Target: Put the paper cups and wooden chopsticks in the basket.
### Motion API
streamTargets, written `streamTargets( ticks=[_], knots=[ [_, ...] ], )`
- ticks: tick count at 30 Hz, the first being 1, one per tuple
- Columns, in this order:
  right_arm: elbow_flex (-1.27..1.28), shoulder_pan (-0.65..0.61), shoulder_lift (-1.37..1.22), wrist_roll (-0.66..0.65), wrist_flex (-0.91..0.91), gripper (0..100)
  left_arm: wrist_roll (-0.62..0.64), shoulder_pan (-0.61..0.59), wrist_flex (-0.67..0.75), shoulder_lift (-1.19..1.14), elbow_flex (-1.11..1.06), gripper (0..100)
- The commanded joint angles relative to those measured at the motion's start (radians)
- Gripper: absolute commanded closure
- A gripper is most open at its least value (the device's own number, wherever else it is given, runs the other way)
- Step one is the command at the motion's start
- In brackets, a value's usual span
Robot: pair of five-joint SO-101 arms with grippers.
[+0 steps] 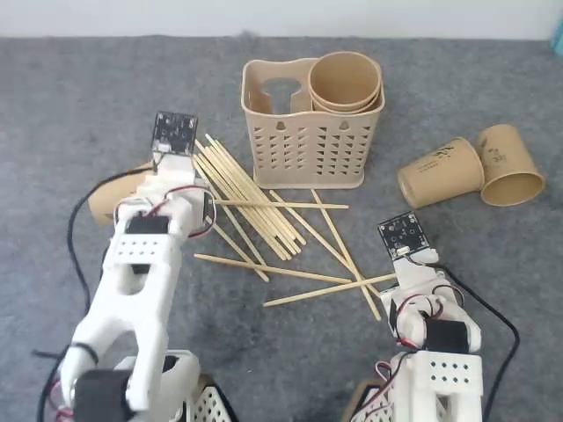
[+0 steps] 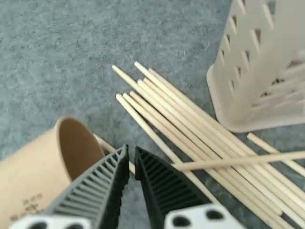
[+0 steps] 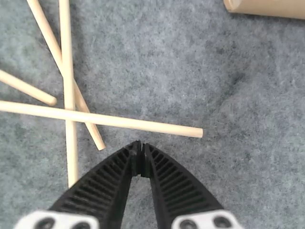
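A beige slotted basket stands at the back middle with stacked paper cups in its right compartment. Two paper cups lie on their sides to its right. A third cup lies at the left beside the left arm. Wooden chopsticks are scattered in front of the basket. My left gripper is shut and empty, hovering next to that cup's mouth. My right gripper is shut and empty, just off the end of a chopstick.
Grey carpet covers the table. The basket's corner rises close to the bundle of sticks near the left gripper. A cup's side lies beyond the right gripper. Open carpet lies at the far left and front middle.
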State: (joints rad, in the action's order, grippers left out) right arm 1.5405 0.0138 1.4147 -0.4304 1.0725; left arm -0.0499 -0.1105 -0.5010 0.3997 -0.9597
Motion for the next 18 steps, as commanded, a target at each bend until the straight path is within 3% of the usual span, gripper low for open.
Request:
streamTargets(
  ticks=[1,9,18],
  knots=[
    [-0.008,0.001,0.021,0.005,-0.005,99.1,-0.002,-0.015,0.025,-0.078,0.082,98],
    [-0.008,0.001,0.021,0.005,-0.005,99.1,0.0,-0.204,0.025,-0.224,0.18,98],
    [-0.008,0.001,0.021,0.005,-0.005,99.1,-0.002,-0.456,0.02,-0.23,0.288,98]
  ],
)
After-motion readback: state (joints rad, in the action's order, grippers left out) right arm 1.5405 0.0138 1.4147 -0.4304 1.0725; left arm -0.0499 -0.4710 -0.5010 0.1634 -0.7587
